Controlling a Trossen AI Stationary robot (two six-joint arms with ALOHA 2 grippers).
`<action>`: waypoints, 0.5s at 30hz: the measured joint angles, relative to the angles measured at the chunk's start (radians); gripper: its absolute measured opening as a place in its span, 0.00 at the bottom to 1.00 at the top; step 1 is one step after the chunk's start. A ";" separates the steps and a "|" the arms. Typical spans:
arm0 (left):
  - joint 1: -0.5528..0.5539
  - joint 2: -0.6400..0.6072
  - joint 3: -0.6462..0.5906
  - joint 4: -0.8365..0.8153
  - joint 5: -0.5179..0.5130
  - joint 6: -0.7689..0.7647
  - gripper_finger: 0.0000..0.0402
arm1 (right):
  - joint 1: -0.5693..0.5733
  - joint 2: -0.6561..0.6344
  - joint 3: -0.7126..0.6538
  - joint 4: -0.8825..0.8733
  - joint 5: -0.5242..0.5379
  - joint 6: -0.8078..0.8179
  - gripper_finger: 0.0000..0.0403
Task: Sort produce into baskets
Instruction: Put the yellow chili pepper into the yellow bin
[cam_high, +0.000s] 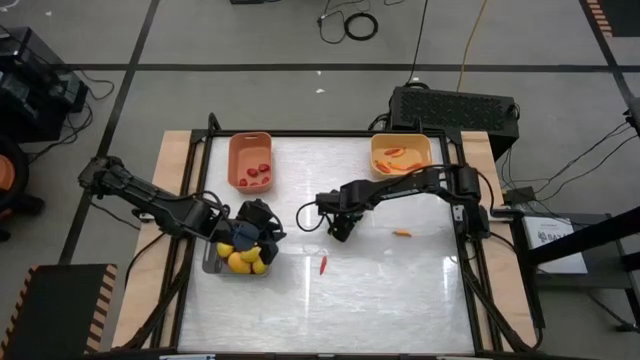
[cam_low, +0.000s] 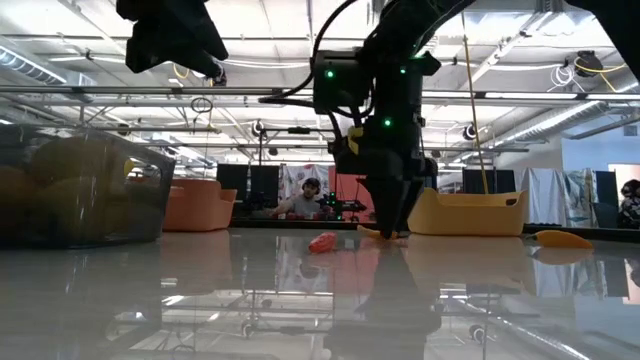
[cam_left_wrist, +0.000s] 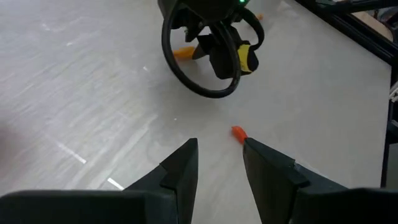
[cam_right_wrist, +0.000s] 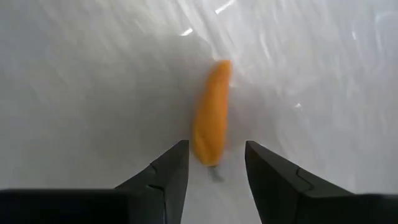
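My right gripper (cam_high: 340, 231) is low over the table's middle, open, pointing down. Its fingers stand on either side of the near end of a slim orange pepper (cam_right_wrist: 211, 118) that lies flat on the table; I see no touch. My left gripper (cam_high: 262, 226) is open and empty, raised over the right edge of the grey basket (cam_high: 212, 262), which holds yellow fruits (cam_high: 243, 259). The salmon basket (cam_high: 250, 145) holds dark red pieces (cam_high: 257, 175). The yellow-orange basket (cam_high: 378, 152) holds orange peppers (cam_high: 400, 160).
A second orange pepper (cam_high: 401, 233) lies on the table right of my right gripper. A small red piece (cam_high: 323, 264) lies toward the near edge, between the two grippers. A cable loop (cam_left_wrist: 199, 62) hangs by my right arm. People sit in the room beyond the table (cam_low: 308, 200).
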 joint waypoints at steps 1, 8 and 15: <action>0.003 0.000 0.000 0.000 0.001 0.000 0.34 | 0.000 0.000 -0.004 0.009 -0.009 0.001 0.37; 0.003 0.000 0.000 0.001 0.005 -0.001 0.34 | 0.016 0.000 -0.046 0.082 -0.060 0.034 0.25; 0.003 0.000 0.000 0.001 0.007 -0.002 0.33 | 0.018 -0.040 -0.053 0.044 -0.018 0.011 0.03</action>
